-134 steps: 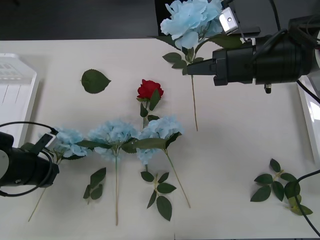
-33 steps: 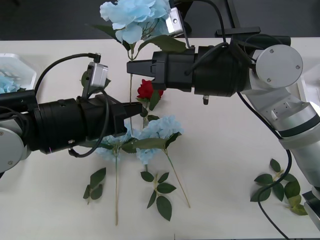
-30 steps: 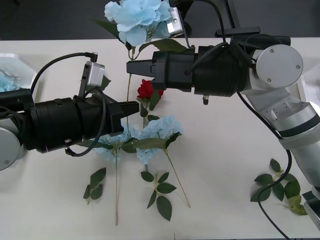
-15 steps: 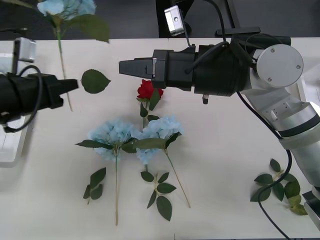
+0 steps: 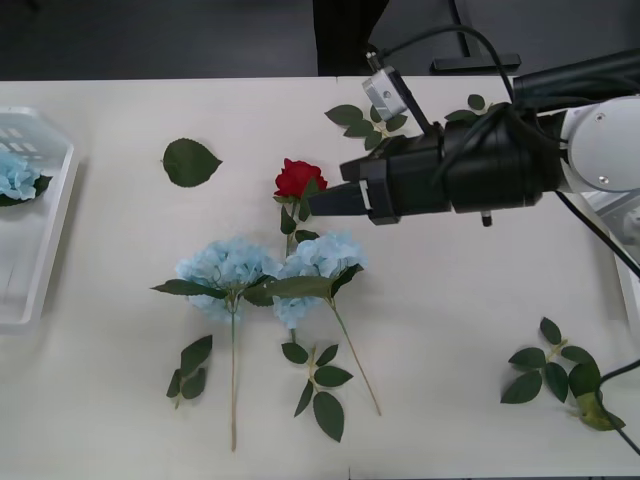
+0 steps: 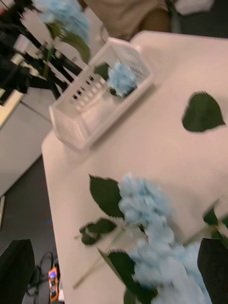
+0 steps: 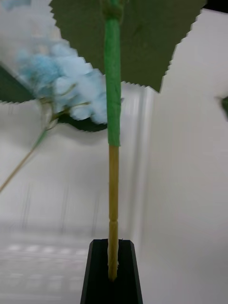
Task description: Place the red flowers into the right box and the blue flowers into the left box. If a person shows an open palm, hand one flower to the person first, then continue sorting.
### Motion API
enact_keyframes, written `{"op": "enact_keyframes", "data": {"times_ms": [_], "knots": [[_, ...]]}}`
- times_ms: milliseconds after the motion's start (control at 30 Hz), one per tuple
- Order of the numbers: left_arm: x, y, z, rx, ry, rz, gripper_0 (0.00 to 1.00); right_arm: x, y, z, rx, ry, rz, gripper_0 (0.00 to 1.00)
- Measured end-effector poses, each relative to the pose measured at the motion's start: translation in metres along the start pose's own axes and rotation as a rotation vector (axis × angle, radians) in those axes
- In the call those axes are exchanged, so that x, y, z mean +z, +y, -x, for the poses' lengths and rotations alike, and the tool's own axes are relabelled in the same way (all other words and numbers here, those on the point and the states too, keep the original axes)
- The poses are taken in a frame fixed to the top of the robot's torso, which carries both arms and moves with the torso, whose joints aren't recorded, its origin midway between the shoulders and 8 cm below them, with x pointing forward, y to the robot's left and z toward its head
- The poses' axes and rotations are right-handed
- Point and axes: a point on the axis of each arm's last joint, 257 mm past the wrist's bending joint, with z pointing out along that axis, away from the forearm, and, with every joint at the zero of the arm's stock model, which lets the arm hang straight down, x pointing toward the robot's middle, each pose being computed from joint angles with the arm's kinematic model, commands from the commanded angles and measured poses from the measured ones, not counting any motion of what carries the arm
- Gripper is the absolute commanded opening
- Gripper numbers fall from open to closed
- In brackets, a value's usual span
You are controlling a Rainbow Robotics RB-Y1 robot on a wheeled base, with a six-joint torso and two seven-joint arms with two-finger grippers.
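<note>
Front view first: the right claw hangs well above the tabletop, its black tip seen just beside the red flower, whose small bloom lies mid-tabletop with its stem running toward the near side. Whether that tip is parted or pressed together cannot be told from here. Two blue flowers lie side by side just near of the rose, fluffy pale heads touching, long stems trailing toward the near edge. At the far left, the left box holds one blue bloom. My read: this arm is not taking the rose but moving away to the right, on the side of the right box, a white sliver at the right edge.

Right wrist view: the claw's dark fingers stand wide at the two corners, nothing between them. Blue clusters sit close below, and the ribbed white tray lies beyond with a blue head inside.

Left wrist view: the left claw is pinched on a blue flower's stem, green wrap above bare yellow stalk, big serrated leaf overhead. White tray floor lies beneath, so a release into the left box looks due.
</note>
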Motion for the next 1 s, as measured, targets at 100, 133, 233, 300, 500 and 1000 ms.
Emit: {"op": "enact_keyframes", "data": {"times_ms": [100, 133, 233, 300, 500, 1000], "knots": [[-0.004, 0.050, -0.025, 0.004, 0.044, 0.102, 0.00, -0.018, -0.013, -0.034, 0.033, 0.091, -0.092, 1.00], [-0.004, 0.063, -0.030, 0.012, 0.054, 0.130, 0.00, -0.023, -0.017, -0.046, 0.020, 0.119, -0.119, 1.00], [-0.001, 0.093, -0.041, 0.056, 0.075, 0.207, 0.18, -0.036, -0.025, -0.081, -0.029, 0.203, -0.193, 1.00], [0.005, 0.102, -0.048, 0.084, 0.094, 0.237, 0.35, -0.043, -0.030, -0.104, -0.043, 0.258, -0.239, 1.00], [0.012, 0.108, -0.067, 0.106, 0.151, 0.252, 0.83, -0.063, -0.040, -0.162, -0.041, 0.387, -0.360, 1.00], [-0.005, -0.087, -0.024, 0.199, 0.038, -0.173, 1.00, -0.039, -0.049, -0.245, -0.062, 0.524, -0.559, 1.00]]}}
